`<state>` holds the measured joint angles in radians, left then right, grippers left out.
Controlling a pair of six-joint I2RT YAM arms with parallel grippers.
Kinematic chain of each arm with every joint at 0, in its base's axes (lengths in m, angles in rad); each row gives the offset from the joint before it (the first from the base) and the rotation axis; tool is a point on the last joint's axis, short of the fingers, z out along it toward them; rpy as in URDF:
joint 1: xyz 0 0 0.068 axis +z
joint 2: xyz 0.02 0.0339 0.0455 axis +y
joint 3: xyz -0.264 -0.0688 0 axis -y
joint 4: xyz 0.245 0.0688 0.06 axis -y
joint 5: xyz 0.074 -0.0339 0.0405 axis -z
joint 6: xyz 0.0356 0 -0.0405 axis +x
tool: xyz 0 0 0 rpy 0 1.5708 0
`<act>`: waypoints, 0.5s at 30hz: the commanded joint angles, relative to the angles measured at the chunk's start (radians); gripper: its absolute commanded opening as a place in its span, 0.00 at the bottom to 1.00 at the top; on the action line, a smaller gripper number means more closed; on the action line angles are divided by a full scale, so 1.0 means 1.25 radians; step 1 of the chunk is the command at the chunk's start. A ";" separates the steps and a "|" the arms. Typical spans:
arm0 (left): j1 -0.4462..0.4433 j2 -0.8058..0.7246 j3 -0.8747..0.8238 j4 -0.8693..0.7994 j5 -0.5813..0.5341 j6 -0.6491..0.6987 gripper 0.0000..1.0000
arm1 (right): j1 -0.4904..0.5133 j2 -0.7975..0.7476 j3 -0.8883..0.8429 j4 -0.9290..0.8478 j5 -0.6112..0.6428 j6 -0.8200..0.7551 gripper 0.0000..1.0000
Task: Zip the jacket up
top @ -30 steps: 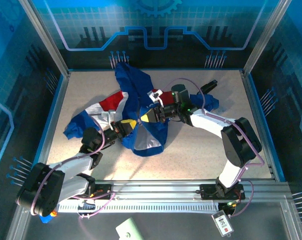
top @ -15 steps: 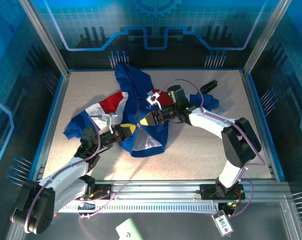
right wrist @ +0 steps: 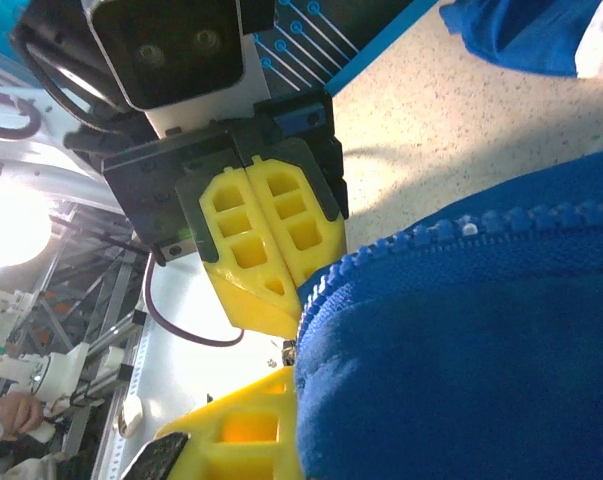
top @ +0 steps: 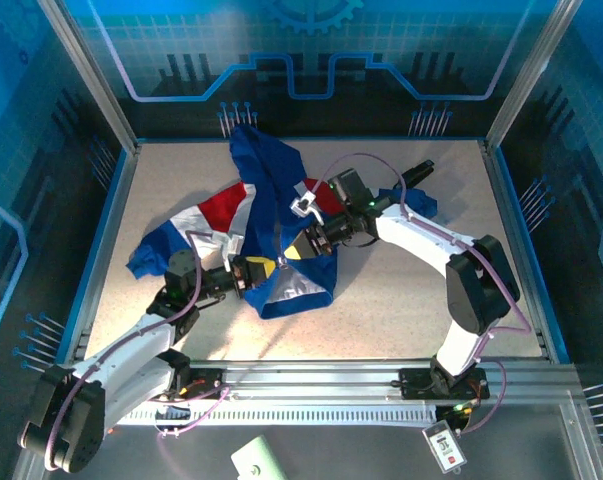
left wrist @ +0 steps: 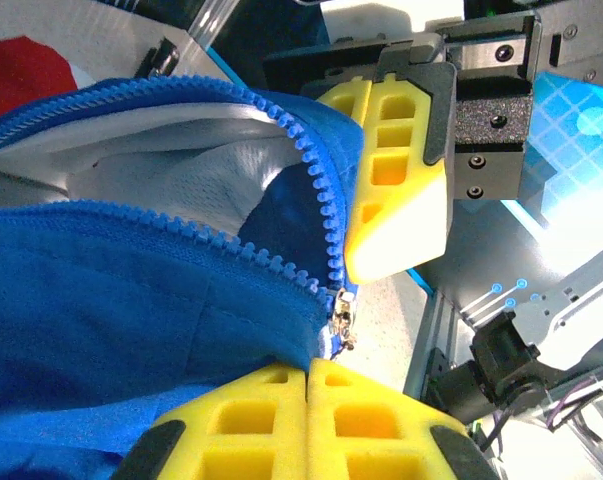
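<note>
One jacket [top: 271,185], blue with red and white panels, lies crumpled on the desk [top: 401,300] left of centre. Its front is unzipped, and the two rows of zipper teeth [left wrist: 281,262] part above the slider [left wrist: 341,322]. The left hand [top: 264,268] has its pads pressed together on the blue hem just below the slider, and the right hand [top: 299,248], close beside it, is clamped on the jacket's zipper edge. A small black object [top: 417,171] rests at the far right of the desk.

Speckled beige table [top: 401,300] inside blue-lit panel walls [top: 181,50]
</note>
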<state>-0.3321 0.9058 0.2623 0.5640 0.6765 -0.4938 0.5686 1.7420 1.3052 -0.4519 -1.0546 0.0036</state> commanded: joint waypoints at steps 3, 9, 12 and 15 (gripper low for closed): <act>-0.003 -0.007 0.048 -0.147 0.079 0.054 0.00 | 0.005 0.033 0.053 -0.140 -0.009 -0.107 0.00; -0.022 0.002 0.074 -0.216 0.092 0.085 0.00 | 0.009 0.053 0.084 -0.200 -0.013 -0.150 0.00; -0.035 0.019 0.105 -0.280 0.091 0.115 0.00 | 0.009 0.057 0.086 -0.203 -0.018 -0.155 0.00; -0.048 0.030 0.130 -0.333 0.086 0.140 0.00 | 0.009 0.058 0.085 -0.198 -0.025 -0.155 0.00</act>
<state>-0.3702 0.9333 0.3820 0.2604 0.7406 -0.3840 0.5751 1.8008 1.3804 -0.6819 -1.0546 -0.1577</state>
